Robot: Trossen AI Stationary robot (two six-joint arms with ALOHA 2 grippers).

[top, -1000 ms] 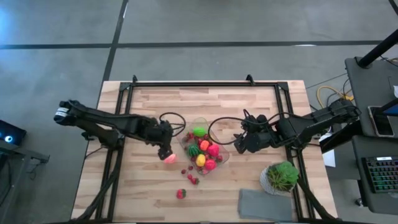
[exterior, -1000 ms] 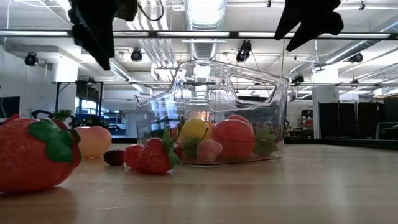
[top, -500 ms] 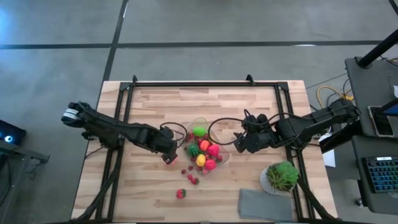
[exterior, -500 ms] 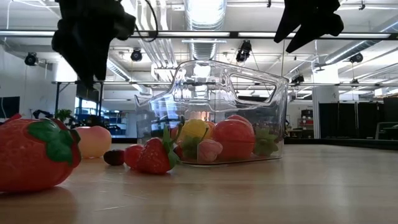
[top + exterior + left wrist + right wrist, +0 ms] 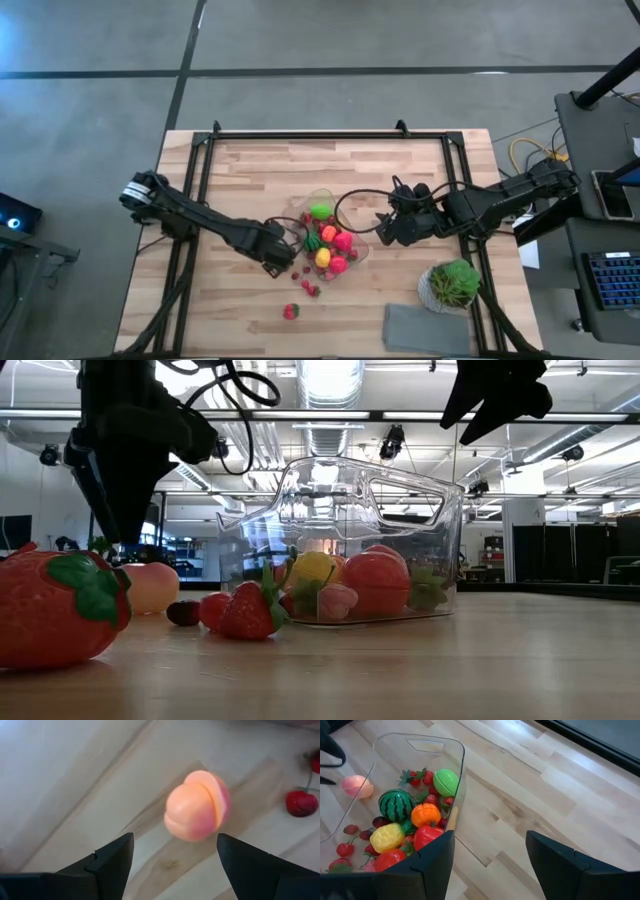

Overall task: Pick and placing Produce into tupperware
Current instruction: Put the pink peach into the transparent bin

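Note:
The peach-coloured toy fruit (image 5: 197,805) lies on the bare wood, left of the clear tub (image 5: 352,256); it also shows in the low view (image 5: 150,586) and the right wrist view (image 5: 357,787). My left gripper (image 5: 175,839) is open and hovers just above it, fingers pointing down, one on either side, touching nothing (image 5: 116,540). The tub (image 5: 350,510) holds a green fruit, a watermelon, an orange, a yellow and red pieces. My right gripper (image 5: 385,230) is open and waits in the air right of the tub (image 5: 462,755).
A big strawberry (image 5: 291,311) lies near the table's near edge, with a small strawberry and cherries (image 5: 308,285) between it and the tub. A potted green plant (image 5: 455,283) and a grey cloth (image 5: 425,328) sit at the near right corner.
My left arm has swung toward the table's near edge, and its gripper has come down from well above the table until it hangs just over the peach. The peach and the other fruit have stayed where they were.

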